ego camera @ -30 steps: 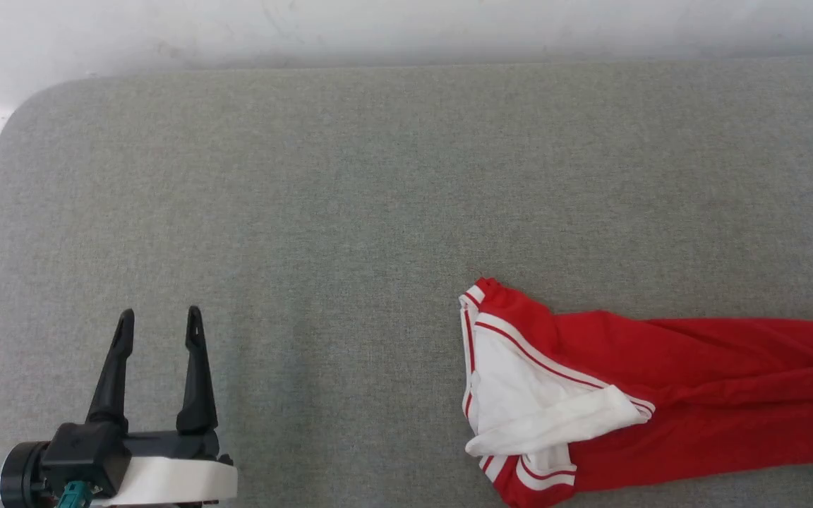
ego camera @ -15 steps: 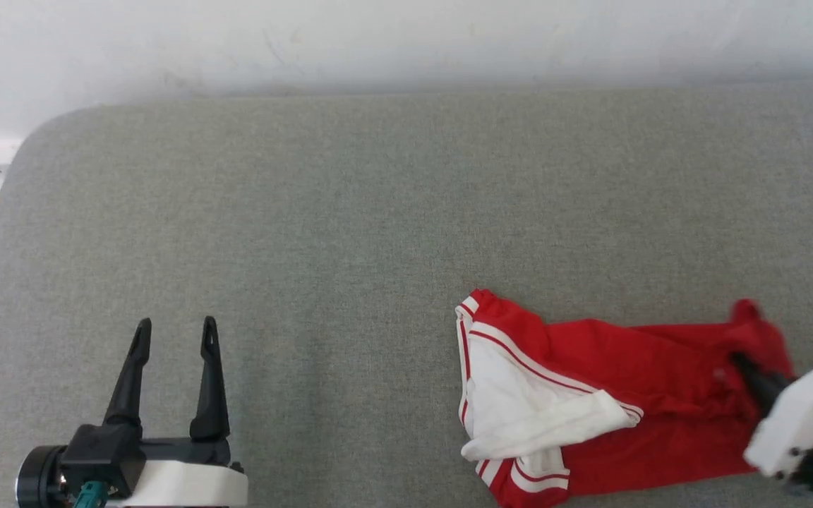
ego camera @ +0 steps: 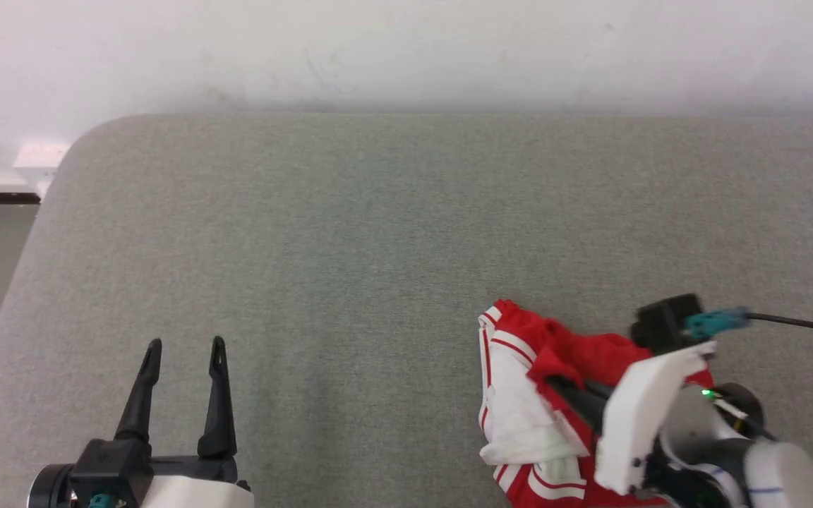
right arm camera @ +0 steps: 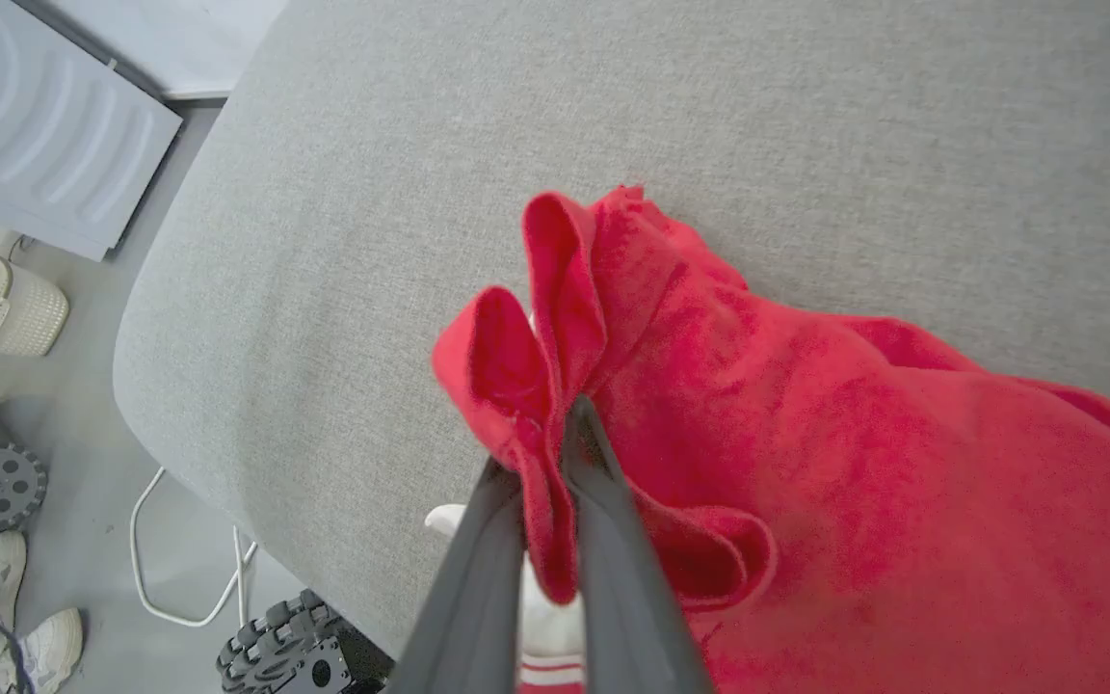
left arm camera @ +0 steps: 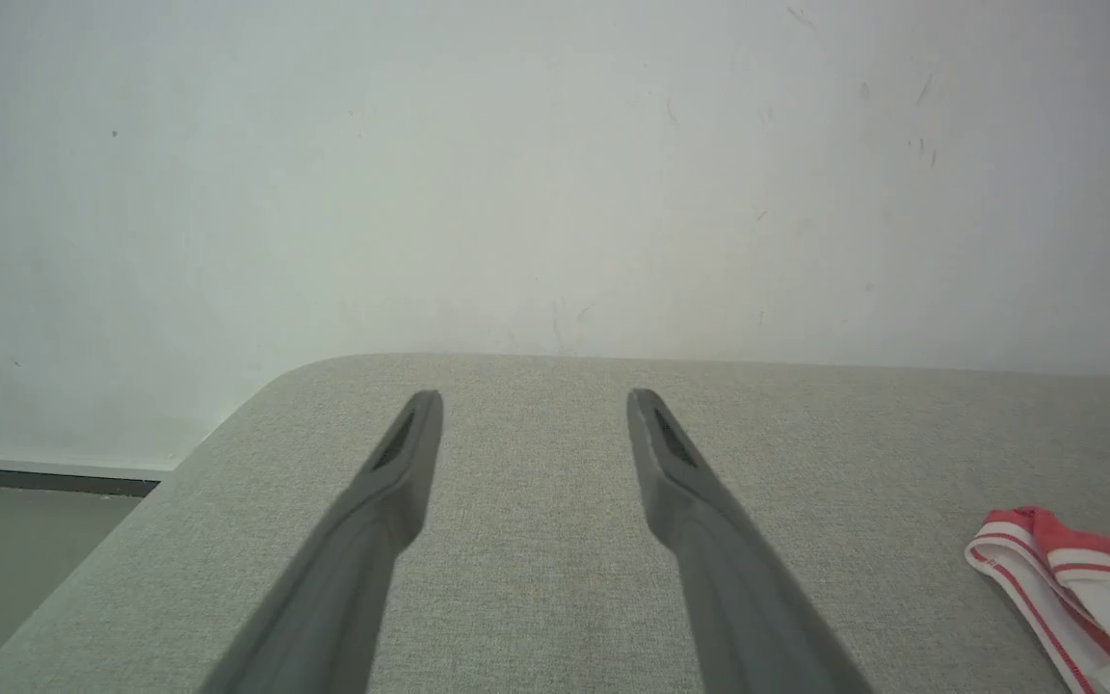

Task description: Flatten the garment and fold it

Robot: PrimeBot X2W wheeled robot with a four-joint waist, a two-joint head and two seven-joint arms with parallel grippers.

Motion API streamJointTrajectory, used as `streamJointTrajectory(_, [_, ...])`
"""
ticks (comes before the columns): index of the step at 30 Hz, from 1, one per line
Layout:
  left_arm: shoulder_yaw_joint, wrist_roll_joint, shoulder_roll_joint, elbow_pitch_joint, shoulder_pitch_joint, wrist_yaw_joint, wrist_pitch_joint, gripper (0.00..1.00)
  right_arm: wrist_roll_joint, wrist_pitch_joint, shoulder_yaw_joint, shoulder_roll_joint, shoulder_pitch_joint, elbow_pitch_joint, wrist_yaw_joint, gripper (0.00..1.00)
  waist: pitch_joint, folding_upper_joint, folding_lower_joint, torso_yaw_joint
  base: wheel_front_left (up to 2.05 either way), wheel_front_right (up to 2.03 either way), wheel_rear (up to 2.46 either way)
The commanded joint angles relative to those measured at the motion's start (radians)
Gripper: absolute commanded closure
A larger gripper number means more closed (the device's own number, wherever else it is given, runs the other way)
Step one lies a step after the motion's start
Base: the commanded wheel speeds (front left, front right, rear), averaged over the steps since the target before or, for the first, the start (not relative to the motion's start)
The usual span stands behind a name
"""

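- The red jersey-style T-shirt with white, stripe-trimmed sleeves [ego camera: 519, 416] lies partly folded near the front right of the grey fabric-covered table [ego camera: 350, 247].
- The right gripper [right arm camera: 541, 453] has its two dark fingers closed tight on a raised fold of the shirt's red cloth.
- The left gripper [ego camera: 186, 346] hovers well apart at the front left, fingers spread wide, holding nothing.
- A white wall [ego camera: 406, 49] runs behind the table.

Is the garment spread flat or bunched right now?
Neither: the garment is partly folded, a red fold pinched in the shut right gripper.
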Motion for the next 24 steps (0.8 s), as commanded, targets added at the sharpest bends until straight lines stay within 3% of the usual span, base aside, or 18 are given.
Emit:
streamJointTrajectory(1, [0.0,-0.004,-0.008,0.004,0.005,-0.006,-0.005,0.0,-0.012,0.002,0.023,0.003,-0.027,0.037,-0.001,1.0,-0.003,0.0,0.0,0.017,0.0,0.0,0.0])
streamJointTrajectory(8, [-0.006,-0.009,-0.019,0.014,-0.003,-0.012,-0.005,0.0,-0.14,-0.004,0.072,0.004,-0.104,0.262,-0.001,1.0,0.006,0.0,0.0,0.051,0.0,0.0,0.0])
streamJointTrajectory(15, [-0.015,-0.01,-0.03,0.031,-0.026,-0.019,-0.005,0.0,-0.188,-0.033,0.087,0.004,-0.166,0.434,-0.001,1.0,0.021,0.0,0.0,0.081,0.0,0.0,0.0])
streamJointTrajectory(16, [-0.016,-0.009,-0.031,0.034,-0.028,-0.02,-0.005,0.0,-0.194,-0.039,0.091,0.004,-0.174,0.45,-0.001,0.78,0.022,0.0,0.0,0.083,0.0,0.0,0.0])
streamJointTrajectory(17, [-0.016,-0.009,-0.032,0.036,-0.03,-0.021,-0.005,0.0,-0.194,-0.044,0.093,0.004,-0.181,0.462,-0.001,0.0,0.022,0.0,0.0,0.085,0.0,0.0,0.0])
streamJointTrajectory(24, [-0.004,-0.011,-0.033,0.047,-0.025,-0.027,-0.005,0.0,-0.137,-0.044,0.127,0.004,-0.206,0.419,-0.001,0.0,0.013,0.0,0.0,0.07,0.0,0.0,0.0])
